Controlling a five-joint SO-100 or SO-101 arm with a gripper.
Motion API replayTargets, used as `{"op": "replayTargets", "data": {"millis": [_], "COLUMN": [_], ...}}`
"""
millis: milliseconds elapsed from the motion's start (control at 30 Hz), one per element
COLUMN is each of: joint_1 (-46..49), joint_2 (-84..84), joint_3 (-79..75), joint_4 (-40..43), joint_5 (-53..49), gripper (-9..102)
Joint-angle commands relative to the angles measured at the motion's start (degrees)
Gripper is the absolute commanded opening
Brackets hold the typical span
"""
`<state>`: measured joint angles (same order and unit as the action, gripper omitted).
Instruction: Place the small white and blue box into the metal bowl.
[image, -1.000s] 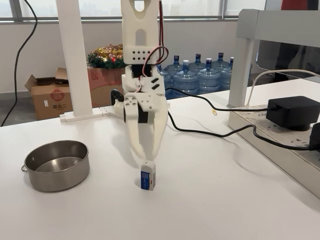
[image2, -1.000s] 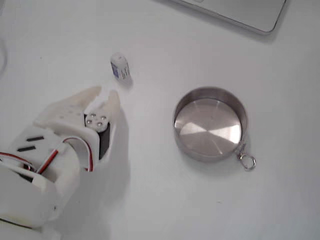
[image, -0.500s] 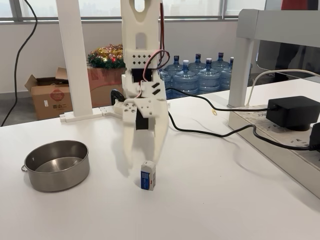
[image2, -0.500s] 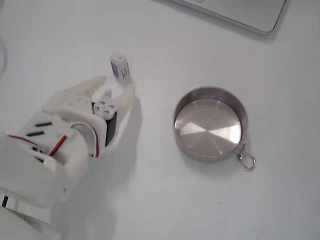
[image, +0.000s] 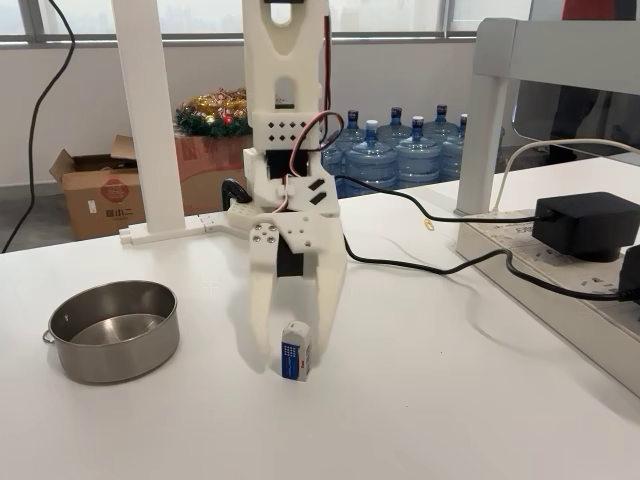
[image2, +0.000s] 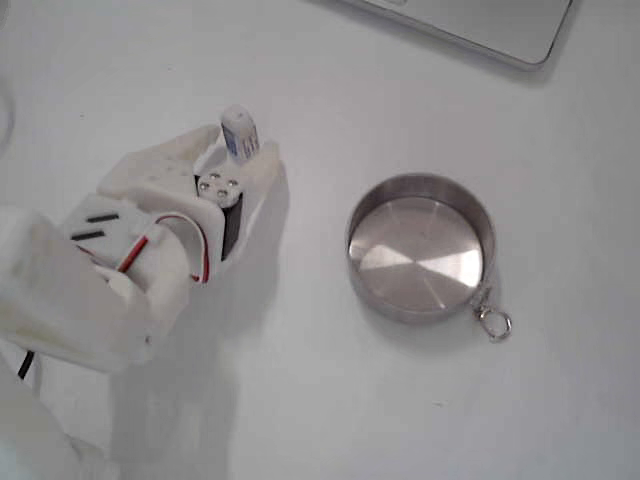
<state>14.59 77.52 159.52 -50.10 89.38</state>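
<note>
Your gripper (image: 295, 362) stands over the box, jaws parted and not clamped.

Your two white fingers straddle the small white and blue box (image: 296, 351), one on each side; the box stands upright on the white table (image: 420, 400) and contact with either finger cannot be told. In the other fixed view the gripper (image2: 238, 155) brackets the box (image2: 240, 133) the same way. The metal bowl (image: 111, 330) sits well apart, left of the box in this view, its ring handle showing in the view from above (image2: 421, 248). A black cable (image: 430, 265) runs far right.
</note>
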Motion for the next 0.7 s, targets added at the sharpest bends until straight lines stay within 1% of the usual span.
{"op": "replayTargets", "data": {"millis": [0,267,667], "joint_1": [-0.44,-0.26,0.62], "joint_2": [-0.62,-3.34,-4.13], "joint_3": [-2.11,-5.45,-6.33], "joint_4": [-1.14,-1.14,-1.14], "joint_5": [0.35,0.35,0.35], "gripper": [19,19,18]}}
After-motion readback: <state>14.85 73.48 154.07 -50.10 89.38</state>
